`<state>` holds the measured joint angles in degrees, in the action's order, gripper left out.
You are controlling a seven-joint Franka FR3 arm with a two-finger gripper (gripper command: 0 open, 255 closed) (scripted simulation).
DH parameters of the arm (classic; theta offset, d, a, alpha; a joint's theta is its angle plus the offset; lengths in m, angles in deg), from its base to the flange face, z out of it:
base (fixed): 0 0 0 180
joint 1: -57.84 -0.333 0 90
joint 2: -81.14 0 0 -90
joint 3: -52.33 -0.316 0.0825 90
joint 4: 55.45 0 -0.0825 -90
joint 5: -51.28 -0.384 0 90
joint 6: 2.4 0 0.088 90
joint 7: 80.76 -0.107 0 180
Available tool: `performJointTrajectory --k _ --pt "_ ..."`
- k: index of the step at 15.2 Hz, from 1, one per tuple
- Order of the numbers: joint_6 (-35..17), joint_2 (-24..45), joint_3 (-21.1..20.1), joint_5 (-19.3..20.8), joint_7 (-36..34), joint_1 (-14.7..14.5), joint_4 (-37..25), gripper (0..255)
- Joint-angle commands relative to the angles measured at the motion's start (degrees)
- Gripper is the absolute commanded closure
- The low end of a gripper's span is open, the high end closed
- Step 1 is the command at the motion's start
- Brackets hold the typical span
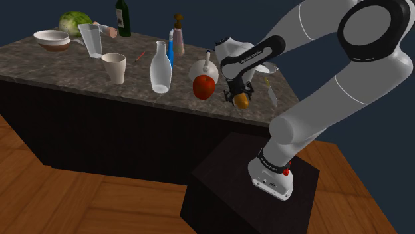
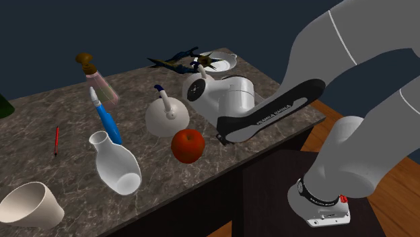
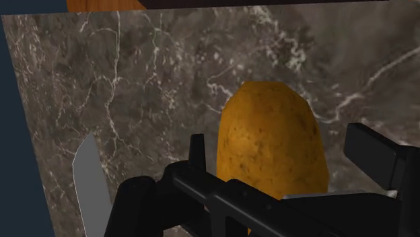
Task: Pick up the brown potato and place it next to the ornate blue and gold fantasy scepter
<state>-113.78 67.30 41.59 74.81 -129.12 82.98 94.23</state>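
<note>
My black gripper point(image 1: 241, 100) hangs over the counter's near right part, open around the brown potato point(image 1: 244, 102). In the wrist view the potato point(image 3: 272, 141) stands between the two fingers point(image 3: 197, 158), its rounded end reaching past their tips over the dark marble. I cannot tell whether it touches the counter. The blue and gold scepter point(image 2: 180, 62) lies at the counter's far end in the second exterior view, beside a white bowl point(image 2: 220, 62) and behind my white wrist point(image 2: 222, 94).
A red apple point(image 1: 205, 86), a white kettle point(image 2: 167, 116) and a white carafe point(image 1: 159, 68) stand close by. A pale blade point(image 3: 91, 182) lies beside the gripper. A blue bottle point(image 2: 108, 121), a cup point(image 1: 114, 68), a glass point(image 1: 91, 40), a bowl point(image 1: 52, 40) and a melon point(image 1: 74, 23) stand further along.
</note>
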Motion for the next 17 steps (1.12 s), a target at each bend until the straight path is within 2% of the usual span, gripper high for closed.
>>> performJointTrajectory --k 1,8,9,17 --pt "-0.9 0.0 0.2 0.4 -0.1 0.3 0.8 0" --pt "-0.9 0.0 0.2 0.4 -0.1 0.2 0.8 0" --pt "-0.9 0.0 0.2 0.4 -0.1 0.2 0.8 255" --pt "-0.9 0.0 0.2 0.4 -0.1 0.2 0.8 255"
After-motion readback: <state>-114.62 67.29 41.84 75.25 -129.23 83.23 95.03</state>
